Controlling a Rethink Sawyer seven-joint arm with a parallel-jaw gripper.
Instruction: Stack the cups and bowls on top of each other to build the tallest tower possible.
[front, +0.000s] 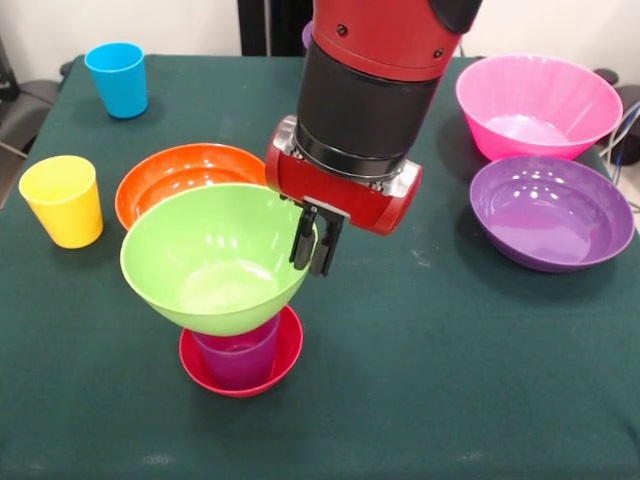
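3 pieces make up the tower (235, 315) near the front of the green-clothed table (450, 400): a small red bowl (275, 368) at the bottom, a purple cup (238, 358) standing upright inside it, and a lime green bowl (205, 262) perched on the cup's rim. The green bowl sits tilted, its open mouth tipped toward the camera and slightly to the picture's left, its base resting on the cup.

The red and black arm (370, 90) comes down from above, and its gripper (312, 243) hangs at the green bowl's right-hand rim. The 2 dark fingers (300, 240) are drawn close together with the bowl's edge at or between them; they appear to pinch that rim, though the contact itself is hard to make out.

Directly behind the green bowl lies a wide orange bowl (175, 175), partly hidden by it and open side up. At the picture's left edge stands 1 yellow cup (63, 200), upright, and farther back on the same side 1 blue cup (117, 78), also upright, well apart from the stack. On the picture's right, a big pink bowl (540, 105) sits toward the back, with a purple bowl (552, 212) just in front of it and touching or nearly touching it. A small patch of purple shows at the top edge beside the arm; what it belongs to cannot be told.
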